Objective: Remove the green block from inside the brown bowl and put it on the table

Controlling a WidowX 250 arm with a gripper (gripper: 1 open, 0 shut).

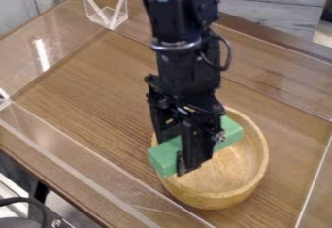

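The black gripper [192, 152] points steeply down over the brown bowl [220, 183], its jaws clamped on the green block [166, 154], which hangs above the bowl's near-left rim, clear of the tabletop [91, 86].

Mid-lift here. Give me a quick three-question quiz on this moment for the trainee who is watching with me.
1. True or false: the green block lies flat on the bottom of the brown bowl.
2. What is the gripper closed on? A) the bowl's rim B) the green block C) nothing
3. Which clear thing stands on the table at the far edge?

Key: 1. False, it is held above the bowl's rim. 2. B. 3. A small clear plastic stand.
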